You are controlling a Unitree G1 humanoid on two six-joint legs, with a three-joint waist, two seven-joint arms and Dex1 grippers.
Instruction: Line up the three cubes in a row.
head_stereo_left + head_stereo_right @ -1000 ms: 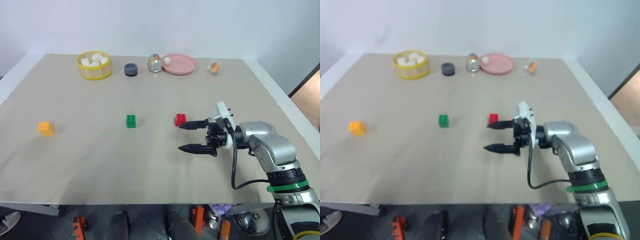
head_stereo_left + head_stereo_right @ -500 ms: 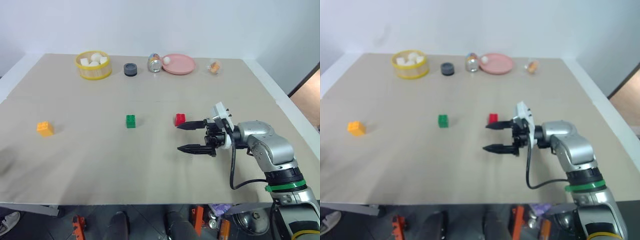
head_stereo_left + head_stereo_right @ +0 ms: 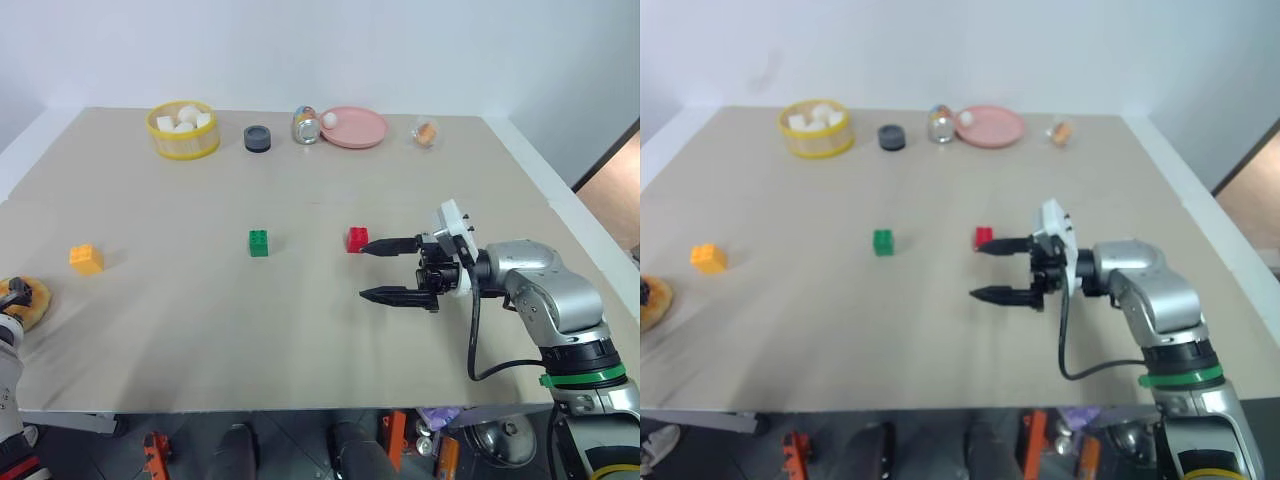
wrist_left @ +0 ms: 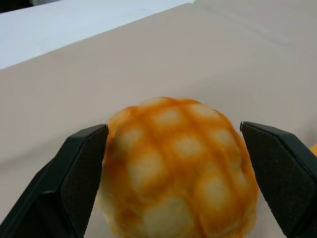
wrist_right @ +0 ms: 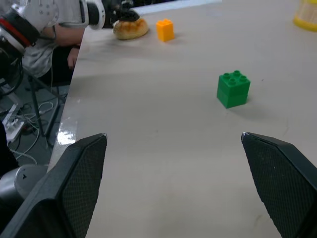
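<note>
Three cubes lie on the tan table: an orange-yellow cube (image 3: 86, 259) at the left, a green cube (image 3: 259, 243) in the middle and a red cube (image 3: 357, 239) to its right. My right gripper (image 3: 362, 270) is open and lies level, pointing left. Its far fingertip is well above the table, higher than the red cube. At the table's near left corner my left gripper (image 3: 12, 293) is open, one finger on each side of a round checkered bun (image 4: 178, 168) that rests on the table. The right wrist view looks past the green cube (image 5: 233, 88) to the orange-yellow cube (image 5: 165, 29) and the bun (image 5: 131, 29).
Along the far edge stand a yellow basket (image 3: 184, 130) of white chunks, a dark round puck (image 3: 258, 138), a small can (image 3: 306, 125), a pink plate (image 3: 356, 127) with a white ball, and a small clear cup (image 3: 427, 131). The table's near edge runs far below both grippers in the view.
The bun and my left gripper have come into view at the table's near left corner. The right gripper and the three cubes have kept their places; the camera shifted slightly.
</note>
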